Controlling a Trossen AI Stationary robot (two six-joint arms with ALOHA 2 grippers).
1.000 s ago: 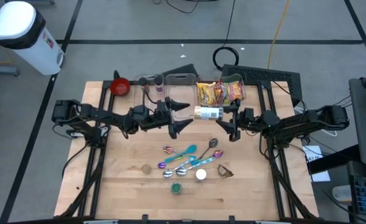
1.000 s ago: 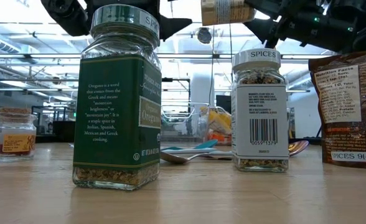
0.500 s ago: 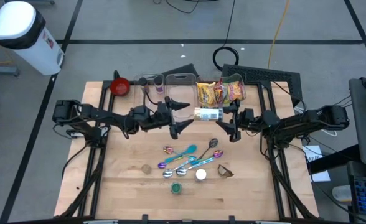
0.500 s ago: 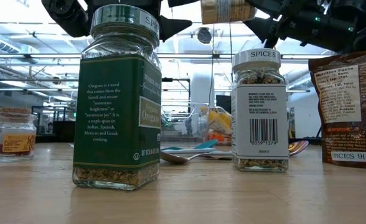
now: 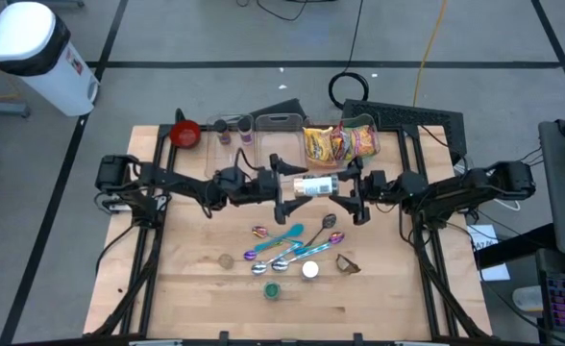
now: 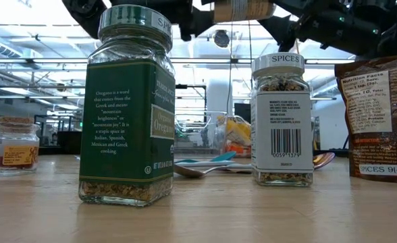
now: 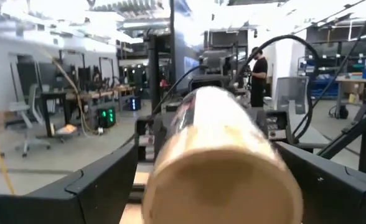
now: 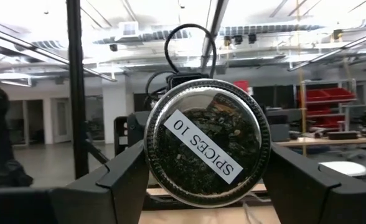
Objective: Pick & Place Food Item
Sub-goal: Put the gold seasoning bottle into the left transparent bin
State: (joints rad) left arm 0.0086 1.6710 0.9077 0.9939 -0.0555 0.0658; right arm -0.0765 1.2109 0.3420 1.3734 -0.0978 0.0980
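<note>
A glass spice jar with dark contents and a tan lid lies level in the air over the table's middle, between my two grippers. It also shows at the top of the low view. My right gripper is shut on its bottom end, whose label reads "SPICES 10". My left gripper is open, and its fingers stand on either side of the jar's tan lid end. I cannot tell whether they touch it. My right gripper pinches the jar's bottom end by its round sides between its two fingers. The fingers come level from the table's right side and lie along the jar. The jar is lifted clear and lies level, with its lid end toward the left arm.
A clear bin with snack bags and a red bowl stand at the back. Coloured spoons lie below the grippers. Near the front stand an oregano jar, a second spice jar and a brown bag.
My left gripper has gone toward the table's right edge, up to the jar, and its open fingers now flank the lid end. My right gripper has brought the jar a little toward the left arm and the near edge, keeping it level.
</note>
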